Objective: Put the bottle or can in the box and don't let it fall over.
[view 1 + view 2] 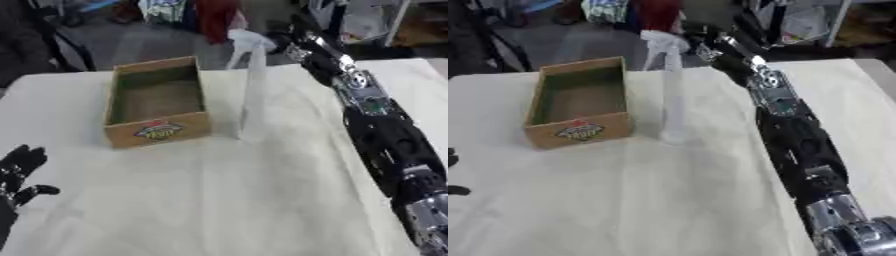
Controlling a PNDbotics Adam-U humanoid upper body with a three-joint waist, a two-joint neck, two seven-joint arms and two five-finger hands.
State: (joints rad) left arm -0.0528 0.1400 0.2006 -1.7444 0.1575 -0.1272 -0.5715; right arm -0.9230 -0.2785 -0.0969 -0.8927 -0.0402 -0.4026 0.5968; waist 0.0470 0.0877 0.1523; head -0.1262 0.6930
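Standing just right of the box (157, 102), the spray bottle (254, 90) meets the right hand (293, 42).

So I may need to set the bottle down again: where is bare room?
Free: the wide cloth nearer the robot, between the left hand and right arm. Crowded: the gap between cardboard box and spray bottle.

We see a counter (219, 200) under a pale cloth (175, 220) that lies in soft creases and reaches nearly to every edge. Beyond its far edge we make out clutter on a grey floor (114, 40): something red (214, 17) hanging upright, a blue streak (92, 6) at the top left, dark shapes (26, 40) along the left side, and a pale frame (398, 22) at the upper right.
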